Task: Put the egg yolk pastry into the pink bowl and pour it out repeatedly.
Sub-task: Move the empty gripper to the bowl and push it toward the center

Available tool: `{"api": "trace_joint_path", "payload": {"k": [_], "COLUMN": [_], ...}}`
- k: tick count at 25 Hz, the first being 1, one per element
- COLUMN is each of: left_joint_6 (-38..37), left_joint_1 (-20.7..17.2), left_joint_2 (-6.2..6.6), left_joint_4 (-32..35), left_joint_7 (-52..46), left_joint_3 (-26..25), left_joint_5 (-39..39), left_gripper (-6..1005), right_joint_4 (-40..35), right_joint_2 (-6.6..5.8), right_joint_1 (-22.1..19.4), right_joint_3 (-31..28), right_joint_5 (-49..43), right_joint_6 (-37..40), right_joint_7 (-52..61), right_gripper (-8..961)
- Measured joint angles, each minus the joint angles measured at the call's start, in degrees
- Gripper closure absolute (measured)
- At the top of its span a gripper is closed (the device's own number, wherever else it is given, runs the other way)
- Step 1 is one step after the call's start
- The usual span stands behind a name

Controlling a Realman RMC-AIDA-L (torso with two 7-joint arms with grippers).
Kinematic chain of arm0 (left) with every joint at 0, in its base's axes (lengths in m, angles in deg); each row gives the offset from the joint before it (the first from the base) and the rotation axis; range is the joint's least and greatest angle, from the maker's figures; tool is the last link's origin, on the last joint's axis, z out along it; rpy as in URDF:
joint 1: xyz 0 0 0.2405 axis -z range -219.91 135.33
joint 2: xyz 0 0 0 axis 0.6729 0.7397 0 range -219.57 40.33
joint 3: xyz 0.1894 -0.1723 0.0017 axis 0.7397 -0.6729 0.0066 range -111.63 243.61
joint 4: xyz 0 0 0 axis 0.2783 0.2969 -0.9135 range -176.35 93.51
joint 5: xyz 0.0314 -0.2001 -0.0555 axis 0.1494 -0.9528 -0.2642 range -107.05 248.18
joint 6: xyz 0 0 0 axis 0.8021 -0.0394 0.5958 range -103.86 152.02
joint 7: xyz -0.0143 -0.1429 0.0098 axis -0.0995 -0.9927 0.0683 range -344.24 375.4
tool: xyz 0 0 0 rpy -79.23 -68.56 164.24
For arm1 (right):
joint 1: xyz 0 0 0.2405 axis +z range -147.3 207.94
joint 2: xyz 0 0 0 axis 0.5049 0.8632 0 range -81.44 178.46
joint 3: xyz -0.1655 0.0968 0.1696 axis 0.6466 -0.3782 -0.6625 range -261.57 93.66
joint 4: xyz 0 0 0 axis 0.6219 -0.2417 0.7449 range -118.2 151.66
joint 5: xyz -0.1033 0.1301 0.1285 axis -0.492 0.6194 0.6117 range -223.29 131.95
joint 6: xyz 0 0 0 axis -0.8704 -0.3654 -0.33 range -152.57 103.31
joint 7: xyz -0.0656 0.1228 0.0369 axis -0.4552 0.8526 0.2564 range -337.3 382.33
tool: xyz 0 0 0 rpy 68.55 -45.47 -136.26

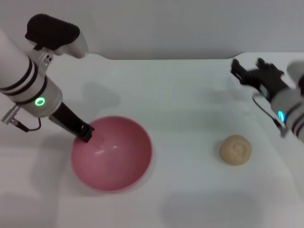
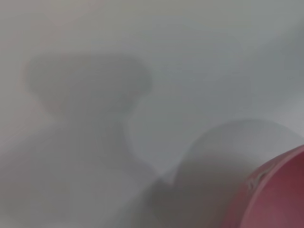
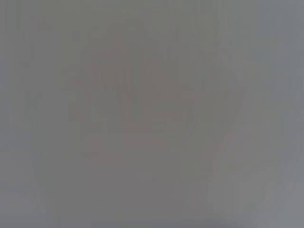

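Observation:
The pink bowl (image 1: 114, 154) stands on the white table at the front left, and its inside shows nothing in it. My left gripper (image 1: 85, 132) is shut on the bowl's far-left rim. A piece of the bowl's rim also shows in the left wrist view (image 2: 280, 194). The egg yolk pastry (image 1: 235, 150), a round pale beige ball, lies on the table to the right of the bowl, well apart from it. My right gripper (image 1: 248, 70) is open and empty, held at the far right behind the pastry. The right wrist view shows only blank grey.
The white table (image 1: 185, 104) ends at a far edge against a grey wall. Nothing else lies on it. Shadows of the arms fall on the surface beside the bowl.

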State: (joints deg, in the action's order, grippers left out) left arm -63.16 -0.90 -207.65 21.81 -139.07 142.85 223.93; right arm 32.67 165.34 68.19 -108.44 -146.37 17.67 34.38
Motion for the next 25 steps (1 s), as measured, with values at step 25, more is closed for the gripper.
{"api": "trace_joint_path", "payload": {"k": [25], "left_joint_6": [-0.99], "left_joint_1": [3.59], "left_joint_2": [-0.01], "left_joint_4": [1.01], "left_joint_7": [-0.48], "left_joint_3": [-3.32], "left_joint_5": [-1.65], "left_gripper": [1000], "right_joint_4": [44.35], "right_joint_2": [-18.03], "right_joint_1": [7.0], "right_joint_3": [-33.55], "right_joint_5": [-16.18], "right_joint_6": [-84.96], "right_joint_7": [2.01], "right_gripper": [218]}}
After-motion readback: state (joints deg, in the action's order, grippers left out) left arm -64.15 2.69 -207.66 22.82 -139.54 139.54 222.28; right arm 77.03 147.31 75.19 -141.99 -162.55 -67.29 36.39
